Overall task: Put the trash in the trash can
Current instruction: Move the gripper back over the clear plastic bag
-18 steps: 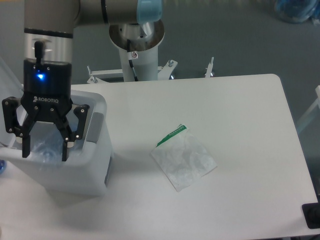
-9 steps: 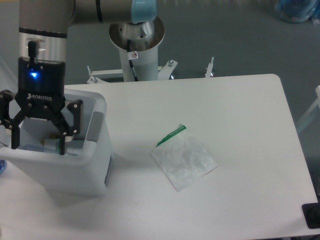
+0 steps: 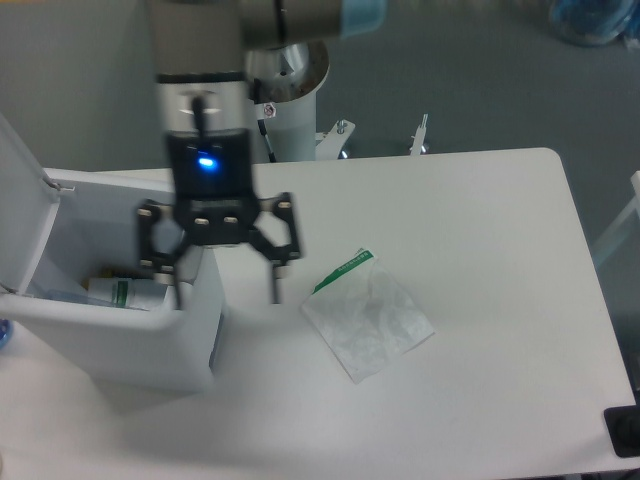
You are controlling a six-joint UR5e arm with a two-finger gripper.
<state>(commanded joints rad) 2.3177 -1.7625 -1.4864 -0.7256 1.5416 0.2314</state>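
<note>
At 9 o'clock I've got the large white boxy plastic trash can (image 3: pixel 120 345) with its hinged lid (image 3: pixel 22 205) up; the clear plastic bottle with the label (image 3: pixel 125 293) lies inside on the bottom, so item one looks done. Just right of the bin, the two-finger gripper (image 3: pixel 227 296) hangs over the can's right wall and the white table (image 3: pixel 480 250), fingers spread wide, nothing between them. The crinkled clear plastic bag with the green strip edge (image 3: pixel 368 312) lies flat on the table near centre, at about 3 o'clock from the gripper, close but not touching. My read: next step is the bag. I'd centre over its puckered middle, come down vertically, and close on a raised fold, not the flat edge, since thin film slips. Hard to see: gripper is motion-blurred, its left finger overlaps the bin rim, and the bottle is partly hidden by the bin wall.
</note>
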